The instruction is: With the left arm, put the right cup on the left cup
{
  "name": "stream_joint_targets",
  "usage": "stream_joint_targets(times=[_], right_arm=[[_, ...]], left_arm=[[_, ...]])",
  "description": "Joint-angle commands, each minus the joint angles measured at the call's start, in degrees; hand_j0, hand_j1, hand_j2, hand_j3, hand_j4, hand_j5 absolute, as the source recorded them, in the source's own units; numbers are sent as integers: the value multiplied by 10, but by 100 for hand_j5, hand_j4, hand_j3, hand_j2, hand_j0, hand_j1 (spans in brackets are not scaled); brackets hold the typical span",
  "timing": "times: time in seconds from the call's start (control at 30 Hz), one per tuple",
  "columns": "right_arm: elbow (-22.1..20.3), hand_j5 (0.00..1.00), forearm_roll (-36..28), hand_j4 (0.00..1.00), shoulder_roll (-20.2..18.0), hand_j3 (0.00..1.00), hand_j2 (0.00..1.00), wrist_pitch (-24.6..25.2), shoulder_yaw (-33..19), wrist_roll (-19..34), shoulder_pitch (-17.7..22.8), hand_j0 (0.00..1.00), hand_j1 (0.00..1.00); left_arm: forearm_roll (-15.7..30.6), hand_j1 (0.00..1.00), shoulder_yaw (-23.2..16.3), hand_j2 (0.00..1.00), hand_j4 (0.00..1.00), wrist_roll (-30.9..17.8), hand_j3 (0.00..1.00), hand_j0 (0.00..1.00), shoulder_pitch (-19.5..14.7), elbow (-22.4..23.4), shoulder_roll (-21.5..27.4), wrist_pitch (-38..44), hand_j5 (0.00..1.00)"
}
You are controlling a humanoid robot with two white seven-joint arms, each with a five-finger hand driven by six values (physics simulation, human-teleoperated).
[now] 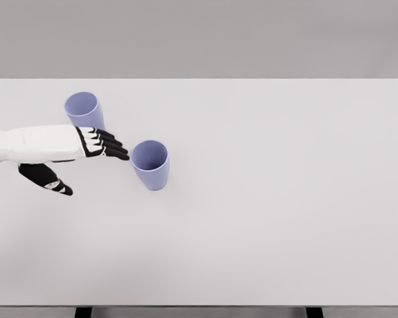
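White table [265, 218], near edge closest to camera, fills most of the view; two dark leg tops show under that edge at 6 o'clock. Grey wall behind, at 12.

Left arm [26, 144], white forearm, enters from the 9 o'clock edge and runs roughly level toward centre. Left hand [96, 144] at its end: black fingers with white joint markings, extended and slightly fanned, pointing toward 3 o'clock. Thumb [48, 179] splayed wide, sticking down toward 5 o'clock from the wrist. Hand is spread, nothing held in it. Fingertips [123, 156] sit just beside the rim of the right cup, at that cup's 9 o'clock; contact can't be judged from this angle, looks like a thin gap or a bare touch.

Right cup [150, 165]: lavender-blue tumbler, upright on the table, open mouth up, interior visible, tapering to the base. Left of table centre, about 9 o'clock from the middle of the view.

Left cup [84, 110]: same lavender-blue tumbler, upright, mouth up, at 10 to 11 o'clock from the right cup, farther back on the table. Its lower part is hidden behind the hand's knuckles and wrist; the hand overlaps it in view, whether touching can't be told.

Cups stand apart, not stacked. Hand lies between them in the picture.
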Motion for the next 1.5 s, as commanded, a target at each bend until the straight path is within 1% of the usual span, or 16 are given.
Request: stream_joint_targets(times=[0.0, 0.07, 0.1, 0.13, 0.2, 0.23, 0.3, 0.4, 0.5, 0.53, 0.57, 0.73, 1.13, 1.27, 1.33, 1.47], right_arm=[[1, 100, 0, 100, 0, 100, 100, 0, 6, 1, 0, 100, 100], [1, 100, 0, 100, 0, 100, 100, 0, 0, 1, 1, 100, 100], [1, 100, 0, 100, 0, 100, 100, 0, 0, 1, 0, 100, 100], [1, 100, 0, 100, 0, 100, 100, 0, 1, 1, 1, 100, 100], [1, 100, 0, 100, 0, 100, 100, 0, 2, 1, 0, 100, 100], [1, 100, 0, 100, 0, 100, 100, 0, 1, 1, 1, 100, 100], [1, 100, 0, 100, 0, 100, 100, 0, 0, 1, 1, 100, 100], [1, 100, 0, 100, 0, 100, 100, 0, 1, 1, 1, 100, 100], [1, 100, 0, 100, 0, 100, 100, 0, 1, 0, 1, 100, 100], [1, 100, 0, 100, 0, 100, 100, 0, 1, 1, 1, 100, 100], [1, 100, 0, 100, 0, 100, 100, 0, 1, 1, 1, 100, 100], [1, 100, 0, 100, 0, 100, 100, 0, 1, 1, 1, 100, 100], [1, 100, 0, 100, 0, 100, 100, 0, 1, 1, 1, 100, 100], [1, 100, 0, 100, 0, 100, 100, 0, 1, 1, 1, 100, 100], [1, 100, 0, 100, 0, 100, 100, 0, 1, 1, 1, 100, 100], [1, 100, 0, 100, 0, 100, 100, 0, 1, 1, 1, 100, 100]], left_arm=[[2, 100, -4, 100, 100, 0, 100, 100, 0, 0, -4, 2, 100], [-7, 100, -4, 100, 100, 0, 100, 100, -19, 23, -31, 2, 100], [-10, 100, -4, 100, 100, 0, 100, 100, -39, 54, -51, 2, 100], [-11, 100, -4, 100, 100, 0, 100, 100, -56, 62, -62, 2, 100], [-33, 100, -6, 100, 100, 0, 100, 100, -67, 60, -84, 2, 100], [-48, 100, -24, 100, 100, 0, 100, 100, -68, 59, -91, 2, 100], [-50, 100, -42, 100, 100, 0, 100, 100, -77, 53, -93, 2, 100], [-51, 100, -43, 100, 100, -1, 100, 100, -91, 38, -94, 2, 100], [-52, 100, -43, 100, 100, -1, 100, 100, -92, 43, -127, 2, 100], [-52, 100, -54, 100, 100, -1, 100, 100, -92, 49, -132, 2, 100], [-52, 100, -68, 100, 100, -1, 100, 100, -96, 58, -136, 2, 100], [-52, 100, -90, 100, 100, -1, 100, 100, -105, 112, -180, 2, 100], [-53, 100, -91, 100, 100, 3, 100, 100, -106, 115, -179, 2, 100], [-54, 100, -91, 100, 100, 4, 100, 100, -107, 147, -182, 2, 100], [-67, 100, -91, 100, 100, 4, 100, 100, -108, 170, -192, 2, 100], [-85, 100, -91, 100, 100, 4, 100, 100, -105, 173, -207, 2, 100]])
